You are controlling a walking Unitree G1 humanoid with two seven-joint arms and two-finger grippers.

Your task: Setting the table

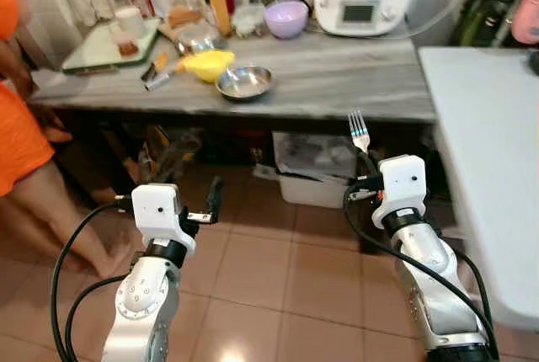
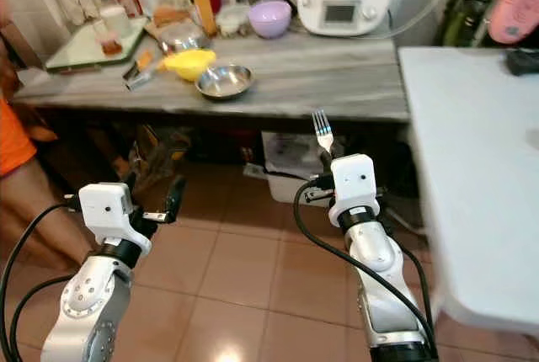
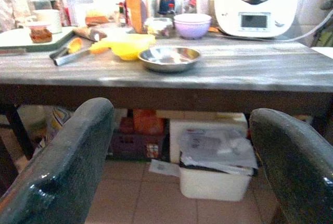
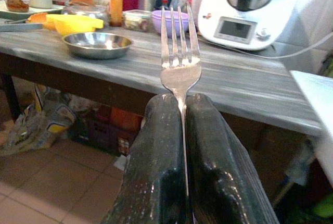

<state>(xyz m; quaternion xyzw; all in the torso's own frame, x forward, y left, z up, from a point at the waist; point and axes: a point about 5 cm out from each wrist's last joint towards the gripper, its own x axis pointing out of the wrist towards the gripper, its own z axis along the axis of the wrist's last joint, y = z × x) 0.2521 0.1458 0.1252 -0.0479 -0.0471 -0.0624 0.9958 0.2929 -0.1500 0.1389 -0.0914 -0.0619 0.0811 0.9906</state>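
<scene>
Right end effector (image 1: 368, 162), centre-right of frame, pinches fork (image 1: 360, 131) high on its handle, tines up, short of the counter (image 1: 337, 84). Left end effector (image 1: 210, 202) spread, empty. Risk: thin grip, fork may pivot or slip.

Grey wooden counter (image 1: 337, 84) above terracotta tile floor (image 1: 269, 286)

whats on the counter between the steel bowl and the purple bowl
Nothing: in the left eye view, bare grey counter runs from the steel bowl up to the purple bowl.
</scene>
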